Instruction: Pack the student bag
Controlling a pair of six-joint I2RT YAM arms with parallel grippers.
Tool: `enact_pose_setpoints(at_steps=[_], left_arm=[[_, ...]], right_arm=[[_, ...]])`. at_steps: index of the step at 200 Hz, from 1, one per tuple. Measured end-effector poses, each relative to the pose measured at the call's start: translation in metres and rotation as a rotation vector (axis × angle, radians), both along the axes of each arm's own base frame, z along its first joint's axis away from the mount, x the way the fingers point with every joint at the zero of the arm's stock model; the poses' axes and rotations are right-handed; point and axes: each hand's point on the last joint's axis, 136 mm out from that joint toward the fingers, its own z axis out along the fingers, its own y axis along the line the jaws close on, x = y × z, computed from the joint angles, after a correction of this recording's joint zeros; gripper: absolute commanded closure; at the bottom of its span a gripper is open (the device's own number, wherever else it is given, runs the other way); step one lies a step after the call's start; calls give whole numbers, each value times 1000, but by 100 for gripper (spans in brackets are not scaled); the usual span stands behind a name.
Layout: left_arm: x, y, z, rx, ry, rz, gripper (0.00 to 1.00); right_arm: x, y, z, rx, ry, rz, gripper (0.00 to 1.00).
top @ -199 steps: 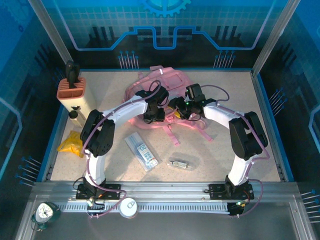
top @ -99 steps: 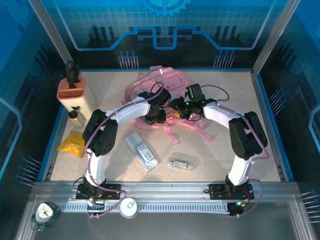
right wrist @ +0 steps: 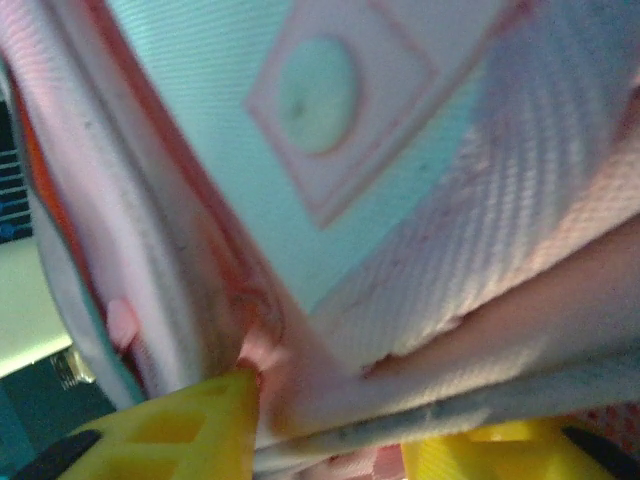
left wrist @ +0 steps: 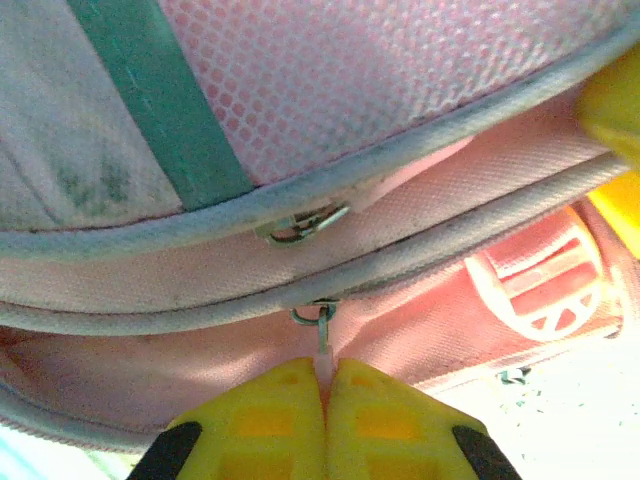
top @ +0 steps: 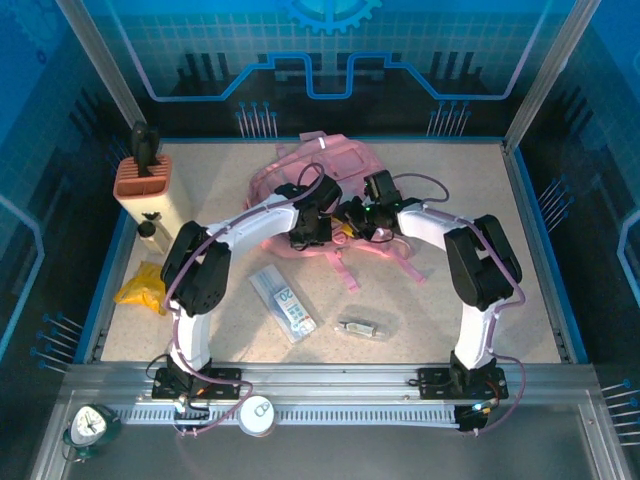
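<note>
View from above: a speckled table [top: 430, 320] in a blue-walled cell, w/ two arms bolted at its near edge. Nearest, on the metal rail at L, stands a green clock [top: 88, 425]. On the table's front half lie a flat box [top: 285, 303] at centre-L, a small clear packet [top: 362, 327] to its R and apart from it, and a yellow pouch [top: 142, 287] at the L edge. Further back on the L are a small bottle [top: 148, 228] and then an orange holder [top: 143, 180] w/ a dark tool upright in it. The pink bag [top: 335, 160] lies at centre-back, its straps trailing toward the arms. Both arms curve inward and meet at the bag's near side. L gripper [left wrist: 325, 378]: yellow fingers pressed together, pinching a thin metal zip pull [left wrist: 322, 335] that hangs from a grey-piped seam. R gripper [right wrist: 330, 440]: yellow fingers apart, w/ a thick fold of bag fabric between them. Can't tell if they clamp it.
</note>
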Motion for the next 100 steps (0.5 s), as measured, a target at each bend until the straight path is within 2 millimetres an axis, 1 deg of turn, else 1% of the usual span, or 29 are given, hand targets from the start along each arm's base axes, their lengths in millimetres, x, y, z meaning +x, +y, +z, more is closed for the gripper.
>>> enact_pose_setpoints(at_steps=[11,23,33,41,63,100], left_arm=[[0,1,4,6,-8,-1,100],[0,1,10,9,-24,-2,100],[1,-1,17,4,-45,-7,100],[1,-4,22,-4,-62,-13,100],[2,-8,30,-6,-96,-34,100],[4,-7,36,26,-153,-78,100]], right_arm=[[2,-1,1,-3,-5,1,75],[6,-4,4,-2,-10,-4,86],[9,-8,5,2,-17,-5,91],[10,-11,6,10,-13,-9,100],[14,-17,14,37,-25,1,100],[17,-29,33,85,-50,16,100]])
